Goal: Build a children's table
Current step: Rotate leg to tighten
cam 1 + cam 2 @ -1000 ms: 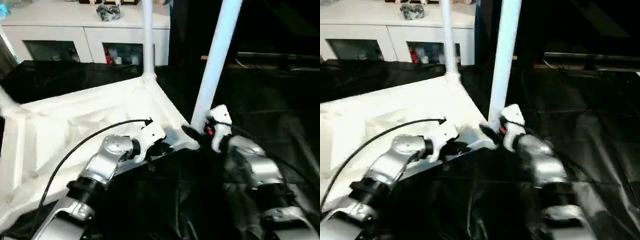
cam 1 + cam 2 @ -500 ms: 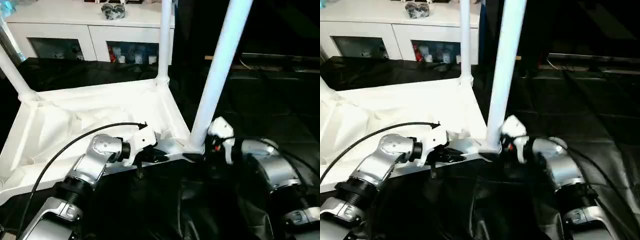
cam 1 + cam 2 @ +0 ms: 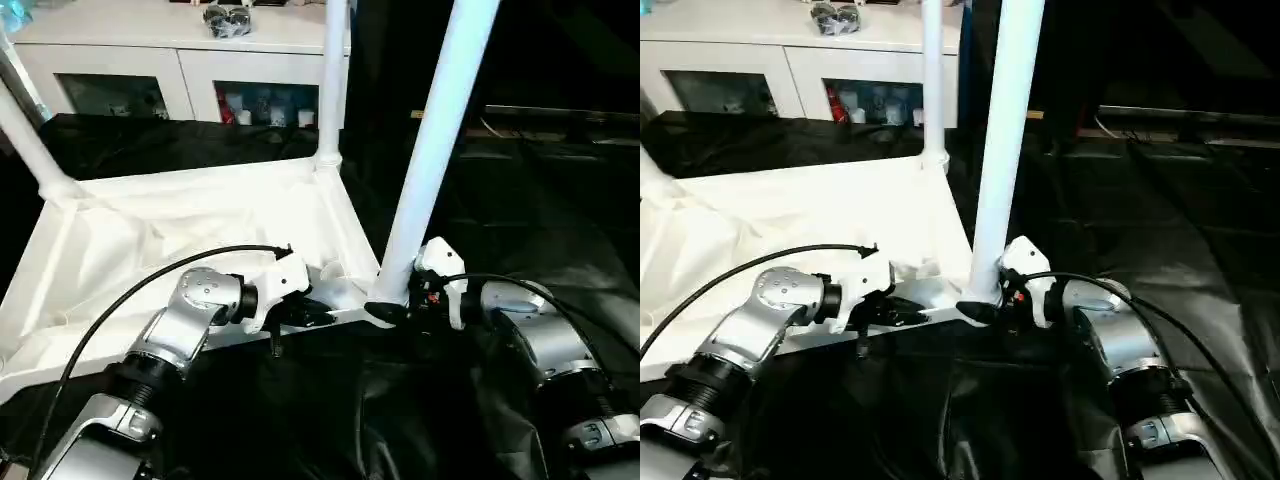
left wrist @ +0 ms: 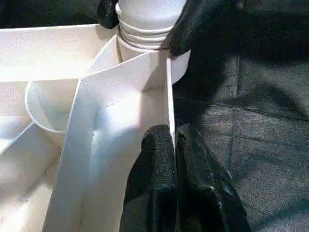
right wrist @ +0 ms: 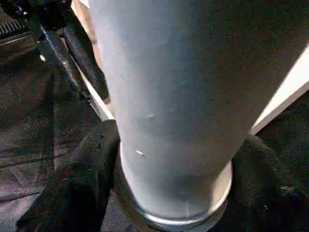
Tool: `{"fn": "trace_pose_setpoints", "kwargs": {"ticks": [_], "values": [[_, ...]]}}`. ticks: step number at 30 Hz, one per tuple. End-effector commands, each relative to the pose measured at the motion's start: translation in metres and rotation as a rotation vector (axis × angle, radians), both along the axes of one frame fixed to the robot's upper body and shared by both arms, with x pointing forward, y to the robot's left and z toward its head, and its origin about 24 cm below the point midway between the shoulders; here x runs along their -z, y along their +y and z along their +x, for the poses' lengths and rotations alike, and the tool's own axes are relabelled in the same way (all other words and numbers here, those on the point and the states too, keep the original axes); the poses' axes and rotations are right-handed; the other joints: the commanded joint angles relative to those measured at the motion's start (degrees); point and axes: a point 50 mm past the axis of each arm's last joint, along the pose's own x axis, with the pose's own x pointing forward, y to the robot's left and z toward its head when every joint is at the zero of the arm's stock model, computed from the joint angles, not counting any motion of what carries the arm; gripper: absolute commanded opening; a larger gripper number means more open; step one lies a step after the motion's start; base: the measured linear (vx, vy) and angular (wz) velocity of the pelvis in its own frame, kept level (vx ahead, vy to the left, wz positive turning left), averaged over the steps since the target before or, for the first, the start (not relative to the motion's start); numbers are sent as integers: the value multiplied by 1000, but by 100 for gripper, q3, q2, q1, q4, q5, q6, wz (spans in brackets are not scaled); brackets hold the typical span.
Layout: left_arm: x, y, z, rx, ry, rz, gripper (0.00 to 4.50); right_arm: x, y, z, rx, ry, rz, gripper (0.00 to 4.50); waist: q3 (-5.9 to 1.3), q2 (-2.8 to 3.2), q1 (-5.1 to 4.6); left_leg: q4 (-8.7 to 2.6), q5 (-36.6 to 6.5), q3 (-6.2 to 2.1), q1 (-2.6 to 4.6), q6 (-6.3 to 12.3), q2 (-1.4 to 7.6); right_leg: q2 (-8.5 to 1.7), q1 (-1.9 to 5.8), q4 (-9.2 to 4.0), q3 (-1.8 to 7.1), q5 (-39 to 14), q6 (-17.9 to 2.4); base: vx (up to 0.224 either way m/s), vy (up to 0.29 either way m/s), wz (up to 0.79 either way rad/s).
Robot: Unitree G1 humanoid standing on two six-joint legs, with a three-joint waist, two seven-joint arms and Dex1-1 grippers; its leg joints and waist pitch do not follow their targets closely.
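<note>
Here, tabletop [image 3: 180, 235] lying underside up on black cloth [image 3: 520, 200], ribs and rim facing the camera. Three legs standing in corner sockets: near leg [image 3: 432, 150] at the corner closest to the right arm, far leg [image 3: 331, 80] at the corner beyond it, third leg [image 3: 28, 140] at the far left corner.

Left gripper [image 4: 175, 140] clenched on the tabletop's near rim, one black finger on each face of the thin wall, just beside the near leg's socket. Fingers [image 4: 157, 164] pressed close together with only the rim between them.

Right gripper [image 5: 174, 164] grasping the near leg at its base, right where the tube meets the socket collar; black fingers [image 5: 77, 188] wrapped on either side of the tube and touching it. Same grip seen from the head, at the tabletop's corner [image 3: 385, 305].

Behind, white cabinet [image 3: 180, 60] with glass doors, a small dark object [image 3: 228, 18] on top.
</note>
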Motion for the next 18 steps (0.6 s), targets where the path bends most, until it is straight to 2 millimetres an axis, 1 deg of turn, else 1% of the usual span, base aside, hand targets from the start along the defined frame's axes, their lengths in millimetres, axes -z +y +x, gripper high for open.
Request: {"fn": "trace_pose_setpoints", "kwargs": {"ticks": [1,4,9,10,12,13,14,15,16,17,18], "values": [[-13,-7,3,20,-55,-58,0,1,2,-4,-31,15,22,288,-340,-81,5,-391,-862,-183,189,389,382,-389,160,-393,165,-80,-1551,0,0,0],[-12,-7,3,19,-52,-58,0,2,2,-4,-25,20,22,274,-341,-84,17,-388,-825,-183,184,406,380,-392,162,-390,165,-48,-1548,0,0,0],[-11,-8,4,7,-44,-58,0,5,5,-4,-18,31,35,269,-342,-83,24,-388,-836,-184,185,396,379,-390,161,-392,162,-91,-1543,0,0,0],[-7,-9,8,-48,-50,-24,0,10,11,-4,20,37,41,269,-343,-86,21,-389,-813,-183,183,404,381,-389,155,-384,164,-48,-1548,0,0,0],[-4,-16,16,-156,-68,-15,0,19,19,3,154,31,44,269,-333,-76,-14,-399,-882,-183,197,342,371,-393,125,-410,175,-157,-1567,0,0,0],[-3,-22,19,-202,-77,-17,0,23,24,7,236,26,45,269,-326,-88,-21,-416,-958,-196,198,238,368,-401,137,-423,171,-358,-1530,0,0,0],[-2,-29,21,-238,-84,-22,0,28,29,12,326,31,52,269,-326,-87,-40,-421,-1003,-193,205,199,365,-403,129,-436,177,-444,-1531,0,0,0],[-2,-34,23,-259,-90,-25,0,31,33,15,387,41,61,269,-314,-65,-75,-444,-1110,-206,209,92,367,-402,120,-453,177,-603,-1516,0,0,0],[-3,-42,25,-299,-96,-36,0,33,39,19,463,47,79,269,-311,-70,-103,-457,-1288,-215,224,-11,363,-409,117,-473,179,-855,-1474,0,0,0],[-3,-46,27,-323,-98,-43,0,34,43,21,505,52,90,269,-310,-71,-111,-464,-1365,-218,229,-73,361,-411,114,-492,185,-978,-1414,0,0,0],[-4,-51,27,-334,-94,-53,0,35,47,23,540,56,99,268,-310,-70,-112,-468,-1386,-223,226,-85,363,-416,117,-497,189,-994,-1394,0,0,0]]}}
